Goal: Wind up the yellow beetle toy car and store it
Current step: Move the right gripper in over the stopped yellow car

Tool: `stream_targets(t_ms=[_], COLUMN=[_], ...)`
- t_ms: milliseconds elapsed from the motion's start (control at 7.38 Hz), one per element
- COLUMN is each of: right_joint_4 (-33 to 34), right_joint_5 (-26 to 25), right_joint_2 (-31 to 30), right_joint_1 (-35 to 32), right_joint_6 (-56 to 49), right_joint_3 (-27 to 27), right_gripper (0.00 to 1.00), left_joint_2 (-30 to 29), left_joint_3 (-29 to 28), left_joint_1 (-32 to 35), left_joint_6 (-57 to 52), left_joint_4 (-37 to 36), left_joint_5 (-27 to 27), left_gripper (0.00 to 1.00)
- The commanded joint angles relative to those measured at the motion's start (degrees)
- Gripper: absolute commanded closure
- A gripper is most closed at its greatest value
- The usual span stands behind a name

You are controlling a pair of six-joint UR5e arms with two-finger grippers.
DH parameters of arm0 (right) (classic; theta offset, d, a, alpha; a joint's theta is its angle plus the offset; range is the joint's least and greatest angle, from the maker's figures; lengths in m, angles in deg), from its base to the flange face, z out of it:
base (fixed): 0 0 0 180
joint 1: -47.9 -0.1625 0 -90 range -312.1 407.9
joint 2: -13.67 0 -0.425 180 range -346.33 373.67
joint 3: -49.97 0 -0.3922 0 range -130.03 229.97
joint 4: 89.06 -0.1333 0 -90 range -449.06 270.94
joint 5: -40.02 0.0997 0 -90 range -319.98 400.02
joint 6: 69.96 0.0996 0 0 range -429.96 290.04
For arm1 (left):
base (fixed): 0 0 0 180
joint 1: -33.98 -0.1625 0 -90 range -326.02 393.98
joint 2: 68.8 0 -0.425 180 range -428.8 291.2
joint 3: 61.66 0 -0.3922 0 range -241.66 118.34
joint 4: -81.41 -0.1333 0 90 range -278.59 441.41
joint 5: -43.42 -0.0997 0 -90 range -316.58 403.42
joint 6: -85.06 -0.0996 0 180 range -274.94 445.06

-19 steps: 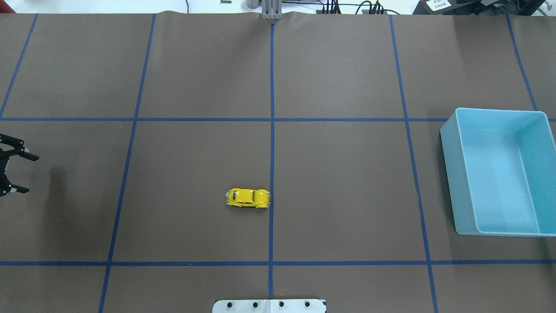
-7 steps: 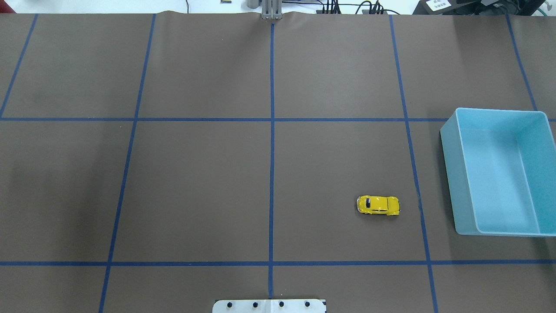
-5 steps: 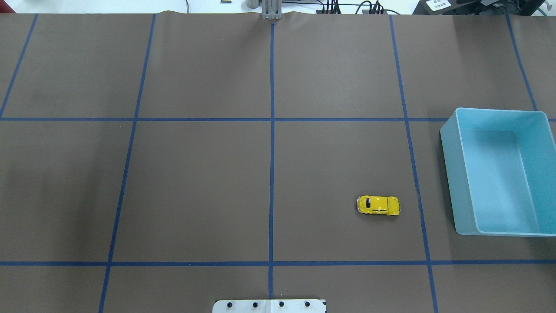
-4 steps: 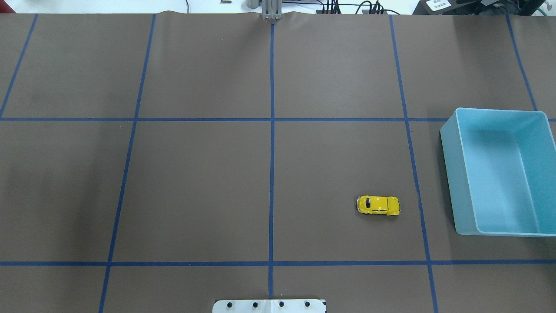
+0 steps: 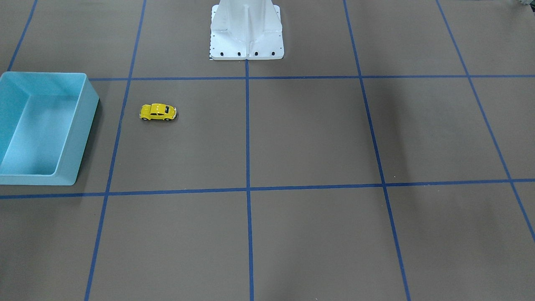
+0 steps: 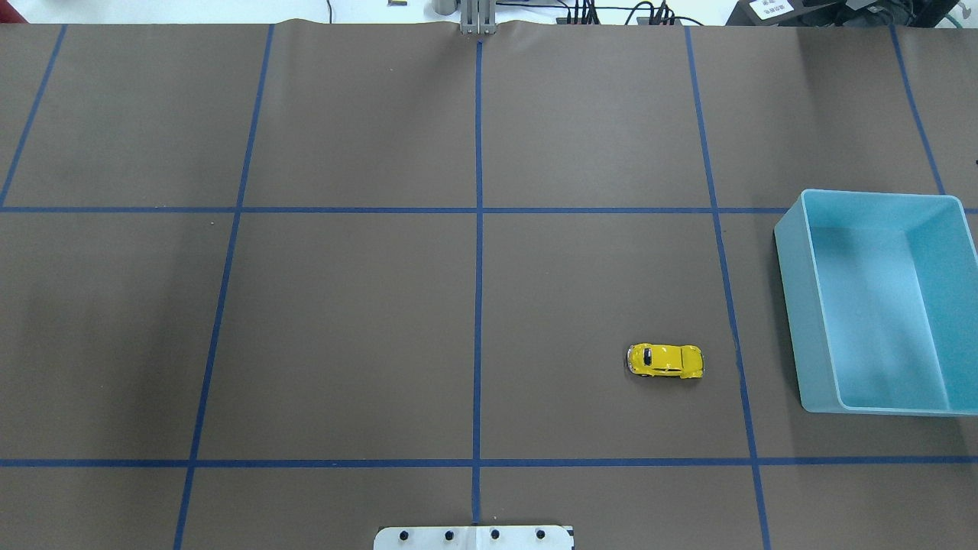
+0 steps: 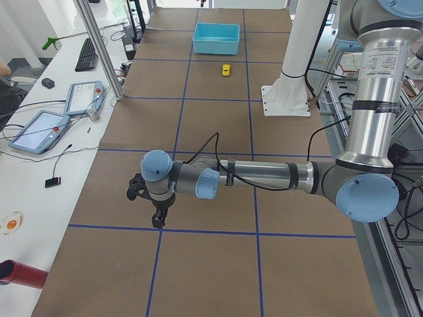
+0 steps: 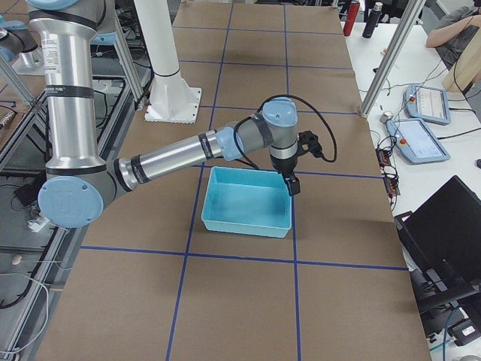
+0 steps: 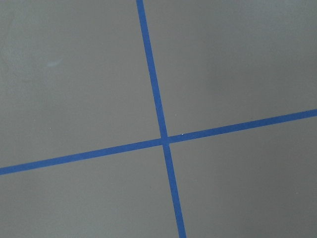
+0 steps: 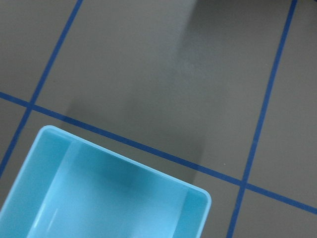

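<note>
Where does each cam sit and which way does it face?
Front-facing: across table, down at yellow beetle toy car and bin; only base shows.
Overhead: behind robot, forward and down; base edge only.
Exterior left: table's left end, along it; left arm, left hand.
Exterior right: right end; right arm, right hand by bin.
Left wrist: down at tape cross; no body.
Right wrist: down at bin corner; no body.
Front-facing and overhead share car and bin, mirrored.

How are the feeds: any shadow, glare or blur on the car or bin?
Overhead exterior: the yellow beetle toy car is sharp, no strong glare; faint shadow inside the light blue bin. Exterior front-facing: soft shadow bands on the brown mat, clear of the car. Right wrist-mounted: dark shadow streak beside the bin's corner. Left wrist-mounted: even light.
</note>
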Motion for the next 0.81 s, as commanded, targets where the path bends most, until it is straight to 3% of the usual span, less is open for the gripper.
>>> stream_targets(t_ms=[0, 271, 542, 678], right_joint_4=[11.8, 8.8, 10.9, 10.9], right_joint_5=[-3.0, -3.4, -4.0, -4.7], right_joint_2=[7.2, 9.6, 14.2, 15.5], right_joint_1=[5.4, 15.3, 24.1, 25.3], right_joint_6=[-0.6, -2.7, -4.6, -6.9], right_joint_3=[-6.7, -8.4, -6.0, -3.9], right_gripper=[0.0, 0.0, 0.0, 0.0], left_joint_2=[2.7, 3.1, 3.1, 3.1], left_joint_3=[0.3, 0.5, 0.4, 0.5], left_joint_1=[0.0, 0.1, 0.0, 0.0], left_joint_6=[-0.5, -0.9, -0.8, -0.8], left_joint_4=[0.7, 1.6, 1.2, 1.2], left_joint_5=[0.2, 0.3, 2.6, 2.9], left_gripper=[0.0, 0.0, 0.0, 0.0])
